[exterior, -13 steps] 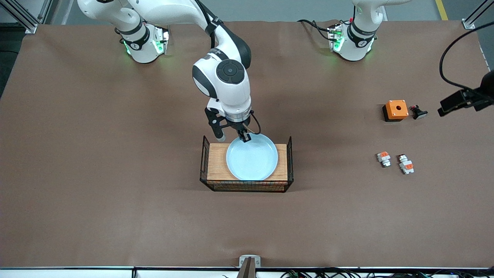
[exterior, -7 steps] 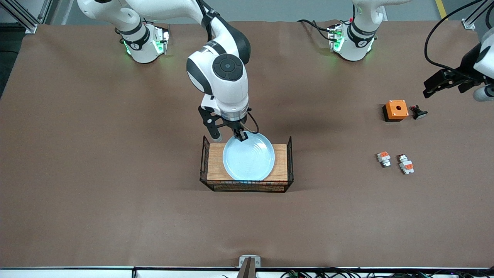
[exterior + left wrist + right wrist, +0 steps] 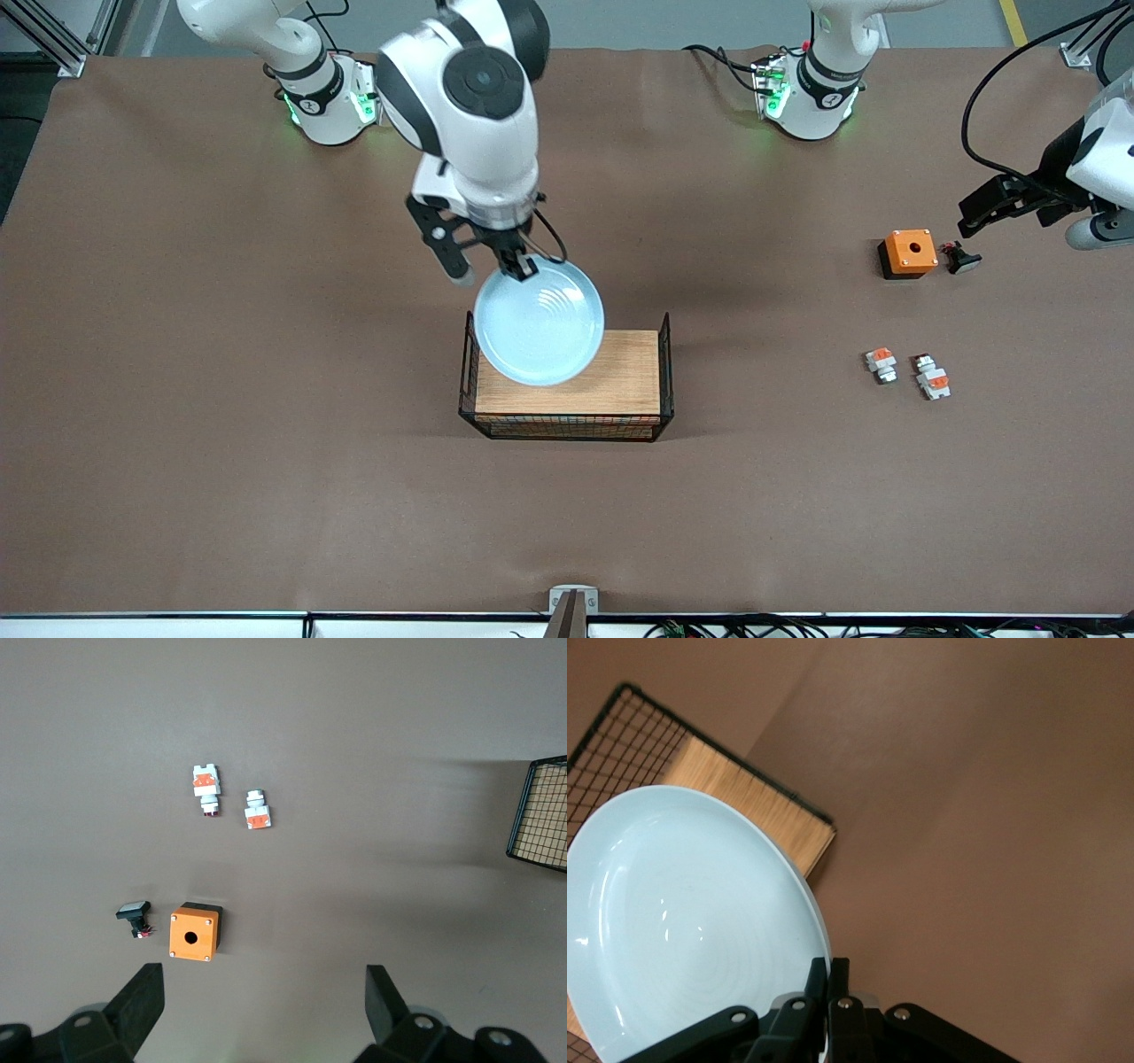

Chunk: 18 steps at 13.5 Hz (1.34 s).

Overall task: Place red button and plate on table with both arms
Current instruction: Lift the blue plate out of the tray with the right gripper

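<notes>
— What is the right gripper (image 3: 518,264) doing?

— It is pinching the plate (image 3: 539,321) by its rim, fingers clamped tight on the edge, and holding it in the air, tilted, over the wood-topped wire crate (image 3: 620,381). In the right wrist view the closed fingers (image 3: 829,985) are gripping the pale blue rim, with the plate (image 3: 682,921) hanging above the crate (image 3: 735,797).

— And the left one?

— The left gripper (image 3: 266,1001) is hovering with its fingers spread wide and nothing between them, over the table (image 3: 221,354) at the left arm's end, above the orange box (image 3: 908,252).

— Where is the red button sitting?

— The red button (image 3: 932,379) is lying on the table, nearer to the front camera than the orange box, just beside its shorter twin (image 3: 881,364) but not touching it. A small black part (image 3: 960,258) is lying right next to the box. From the left wrist I am seeing the button (image 3: 206,789), the twin (image 3: 258,811) and the box (image 3: 194,933) all apart.
</notes>
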{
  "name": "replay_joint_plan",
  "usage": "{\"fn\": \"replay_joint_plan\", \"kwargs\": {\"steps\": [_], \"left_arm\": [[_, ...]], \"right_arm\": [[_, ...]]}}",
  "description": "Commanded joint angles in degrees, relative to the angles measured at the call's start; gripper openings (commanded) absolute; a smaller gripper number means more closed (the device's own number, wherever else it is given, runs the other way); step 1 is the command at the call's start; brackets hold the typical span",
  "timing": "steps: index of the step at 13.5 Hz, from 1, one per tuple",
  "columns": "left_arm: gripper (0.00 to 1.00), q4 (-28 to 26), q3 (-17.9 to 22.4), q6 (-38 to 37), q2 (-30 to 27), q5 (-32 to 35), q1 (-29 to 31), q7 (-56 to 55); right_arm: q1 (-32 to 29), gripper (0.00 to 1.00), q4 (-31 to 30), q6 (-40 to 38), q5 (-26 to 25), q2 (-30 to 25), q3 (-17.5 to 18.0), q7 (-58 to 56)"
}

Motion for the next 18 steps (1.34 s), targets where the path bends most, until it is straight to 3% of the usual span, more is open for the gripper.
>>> {"fn": "replay_joint_plan", "kwargs": {"steps": [1, 5, 9, 11, 18], "left_arm": [[1.00, 0.5, -0.2, 0.1, -0.2, 0.6, 0.0, -0.5], [1.00, 1.1, -0.2, 0.1, -0.1, 0.5, -0.1, -0.5], [1.00, 1.2, -0.2, 0.0, -0.2, 0.4, -0.1, -0.5], [1.00, 1.2, -0.2, 0.0, -0.2, 0.4, -0.2, -0.5], [1.00, 1.5, -0.3, -0.2, -0.4, 0.4, -0.2, -0.4]], "right_arm": [[-5.3, 0.02, -1.2, -7.6, 2.1, -7.0, 0.5, -10.4], [-16.5, 0.01, -1.4, -17.0, 4.1, -11.3, 0.5, -30.7], [-28.7, 0.01, -2.1, -17.1, 4.1, -10.8, 0.5, -55.4], [-32.8, 0.01, -4.3, -13.7, 3.7, -9.9, 0.5, -64.4], [-43.0, 0.01, -21.3, 5.0, 3.5, -9.6, 0.5, -89.9]]}}
